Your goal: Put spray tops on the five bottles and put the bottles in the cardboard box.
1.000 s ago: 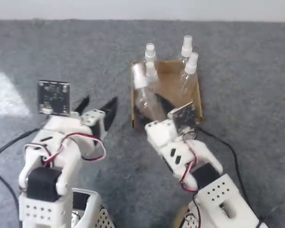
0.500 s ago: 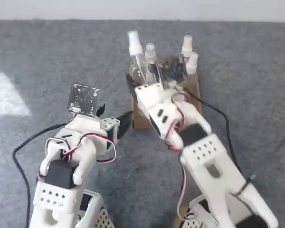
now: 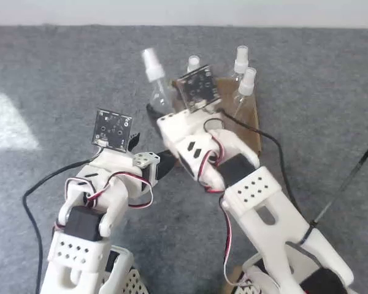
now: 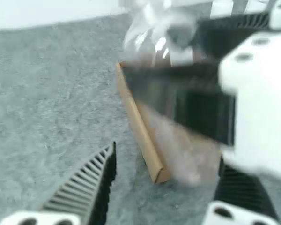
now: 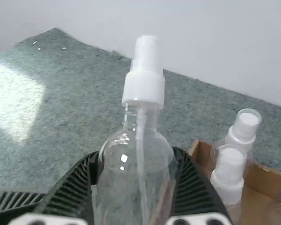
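My right gripper is shut on a clear bottle with a white spray top, held upright just past the left side of the cardboard box. The right wrist view shows the bottle between the black fingers of the right gripper. Four capped bottles stand in the box, two of them seen as bottles behind the held one. My left gripper stands open near the box's front left corner, and the left gripper has nothing between its fingers.
Grey carpet covers the table all round. The box's left wall runs close ahead of the left gripper, with the right arm's white body above it. Cables trail beside the right arm.
The right arm has carried the bottle from over the box leftward, past the box's left wall. The left arm has shifted forward and right, toward the box corner.
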Robot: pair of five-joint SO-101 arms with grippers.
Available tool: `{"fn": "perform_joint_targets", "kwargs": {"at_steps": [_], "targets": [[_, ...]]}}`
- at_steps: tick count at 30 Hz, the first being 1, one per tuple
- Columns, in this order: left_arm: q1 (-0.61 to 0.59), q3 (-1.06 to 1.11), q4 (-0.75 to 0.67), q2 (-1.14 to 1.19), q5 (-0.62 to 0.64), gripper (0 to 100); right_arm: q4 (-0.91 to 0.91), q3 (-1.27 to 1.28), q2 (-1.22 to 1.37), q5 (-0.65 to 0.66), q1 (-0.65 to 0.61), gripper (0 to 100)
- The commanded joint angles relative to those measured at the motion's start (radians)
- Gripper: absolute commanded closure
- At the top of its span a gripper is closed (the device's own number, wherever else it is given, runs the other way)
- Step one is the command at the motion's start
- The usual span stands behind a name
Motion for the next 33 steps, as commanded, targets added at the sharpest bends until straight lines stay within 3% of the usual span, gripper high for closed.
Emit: {"fn": "perform_joint_targets", "kwargs": {"at_steps": [1,9,17,22,24,27,30,33], "targets": [[-0.009,-0.001,-0.048,-0.008,-0.031,68,0.088,-0.08,-0.147,-0.003,-0.03,99.2],[-0.009,0.001,-0.048,-0.008,-0.04,68,0.206,-0.055,-0.263,-0.003,0.038,99.2],[-0.011,0.002,-0.048,-0.008,-0.043,68,0.199,-0.014,-0.282,0.009,0.073,99.2],[-0.014,0.028,-0.055,-0.009,-0.048,70,0.116,0.006,-0.271,0.092,0.193,99.2],[-0.064,0.031,-0.049,-0.009,-0.051,74,0.074,0.035,-0.263,0.095,0.236,99.2],[-0.241,0.038,-0.049,-0.009,-0.112,81,0.012,0.104,-0.263,0.095,0.266,99.2],[-0.4,0.087,-0.078,-0.009,-0.092,84,-0.111,0.226,-0.265,0.095,0.269,99.2],[-0.465,0.159,-0.146,-0.009,-0.083,85,-0.216,0.345,-0.265,0.095,0.265,99.2]]}}
